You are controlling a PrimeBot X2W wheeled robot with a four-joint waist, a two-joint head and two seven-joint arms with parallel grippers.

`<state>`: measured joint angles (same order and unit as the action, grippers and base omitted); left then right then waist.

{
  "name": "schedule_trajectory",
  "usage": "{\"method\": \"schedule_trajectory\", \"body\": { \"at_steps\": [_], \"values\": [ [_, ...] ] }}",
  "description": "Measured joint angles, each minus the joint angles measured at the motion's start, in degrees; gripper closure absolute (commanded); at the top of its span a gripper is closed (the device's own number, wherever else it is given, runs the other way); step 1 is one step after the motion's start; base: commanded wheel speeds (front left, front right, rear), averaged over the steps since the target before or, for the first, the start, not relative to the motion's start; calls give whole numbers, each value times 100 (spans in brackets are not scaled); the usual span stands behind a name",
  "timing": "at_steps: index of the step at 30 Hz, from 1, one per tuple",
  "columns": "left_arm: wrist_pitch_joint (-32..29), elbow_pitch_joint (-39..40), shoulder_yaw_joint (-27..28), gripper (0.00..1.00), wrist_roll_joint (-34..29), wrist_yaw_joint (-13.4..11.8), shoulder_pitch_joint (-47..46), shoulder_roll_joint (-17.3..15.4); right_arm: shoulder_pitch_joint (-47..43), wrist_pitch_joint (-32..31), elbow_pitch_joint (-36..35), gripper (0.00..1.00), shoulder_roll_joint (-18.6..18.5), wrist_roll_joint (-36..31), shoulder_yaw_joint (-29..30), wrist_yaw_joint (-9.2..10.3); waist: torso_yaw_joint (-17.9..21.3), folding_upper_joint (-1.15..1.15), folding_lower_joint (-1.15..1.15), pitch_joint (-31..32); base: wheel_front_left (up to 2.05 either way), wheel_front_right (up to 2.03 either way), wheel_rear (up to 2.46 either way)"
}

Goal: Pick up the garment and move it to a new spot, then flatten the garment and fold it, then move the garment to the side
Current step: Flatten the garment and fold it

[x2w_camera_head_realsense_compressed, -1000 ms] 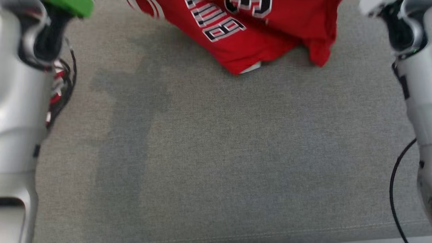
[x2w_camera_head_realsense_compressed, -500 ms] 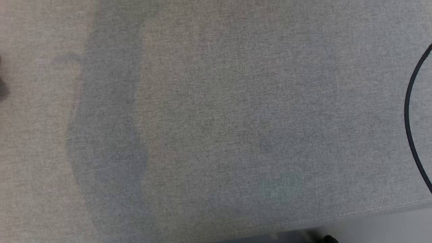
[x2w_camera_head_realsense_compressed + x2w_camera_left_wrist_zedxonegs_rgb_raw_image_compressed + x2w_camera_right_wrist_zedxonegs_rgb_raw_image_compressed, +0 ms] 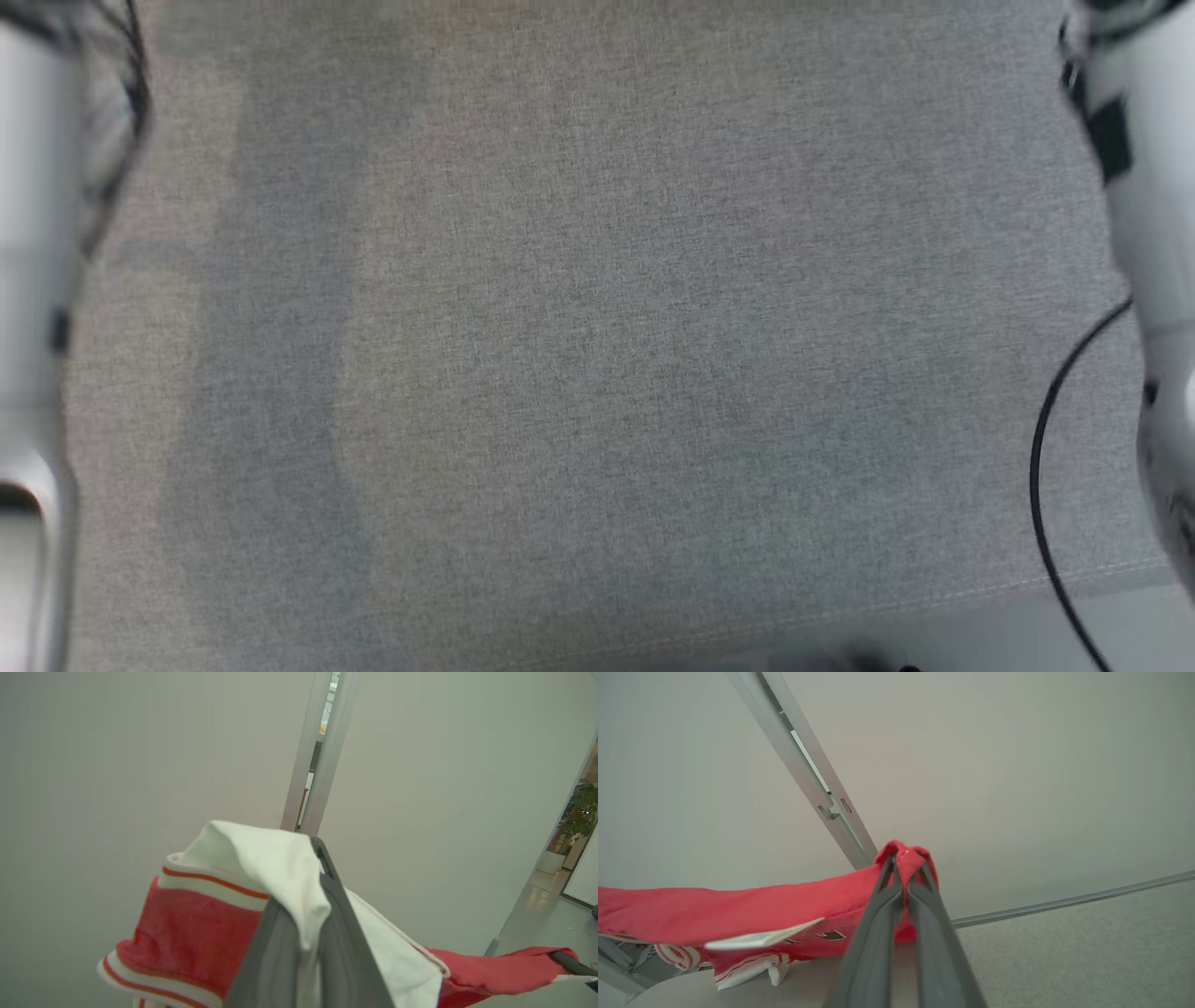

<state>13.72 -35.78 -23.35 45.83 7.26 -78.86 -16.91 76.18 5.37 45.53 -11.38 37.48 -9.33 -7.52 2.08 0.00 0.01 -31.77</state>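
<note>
Since 1 s ago the head cam has swung only a little, so the shift is mostly the garment's: back then the red garment lay at 12 o'clock of that view, now it has the grey surface [image 3: 597, 373] w/ the L forearm [image 3: 37, 233] at 9 and the R forearm [image 3: 1139, 187] at 3.

Left gripper [image 3: 314, 877]: fingers pinched tight on a white-trimmed edge of the garment [image 3: 196, 924], cloth bunched over the tips. Right gripper [image 3: 906, 870]: also clamped, a red fold poking out btwn the tips.

Key relation: the garment hangs off the surface, strung btwn both grippers. Its long axis runs gripper to gripper. From the L one it trails toward 4 o'clock in the L wrist view; from the R one it runs toward 9 in the R wrist view, w/ loose striped ends sagging at 7-8. Neither arm is nearer, each has an end.

Prob. step: carry to the new spot. Both arms need to travel together and keep the span, or the middle will droop and bunch on landing.
</note>
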Motion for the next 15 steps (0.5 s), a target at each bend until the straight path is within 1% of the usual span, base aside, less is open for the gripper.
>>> {"method": "schedule_trajectory", "body": {
  "at_steps": [1,5,7,9,12,15],
  "values": [
    [32,176,27,100,5,-42,412,-21,-338,20,-119,100,-47,81,-62,0,4,0,0,60,0,0,0],
    [105,1065,338,100,75,-426,1945,-91,-1528,147,-672,100,-204,387,-171,0,28,0,-1,292,0,0,0],
    [121,1462,452,100,205,-531,2730,-15,-2144,145,-950,100,-268,475,-274,0,37,0,-1,405,0,0,0],
    [123,1840,653,100,296,-699,3523,74,-2783,156,-1212,100,-358,508,-339,-1,40,0,-1,526,0,0,0],
    [124,2308,810,100,279,-827,4412,138,-3534,180,-1553,100,-397,621,-338,-1,35,0,-1,696,0,0,0],
    [124,2608,854,100,144,-907,5223,185,-4258,180,-1809,100,-357,746,-299,-1,22,0,-1,867,0,0,0]
  ]
}}
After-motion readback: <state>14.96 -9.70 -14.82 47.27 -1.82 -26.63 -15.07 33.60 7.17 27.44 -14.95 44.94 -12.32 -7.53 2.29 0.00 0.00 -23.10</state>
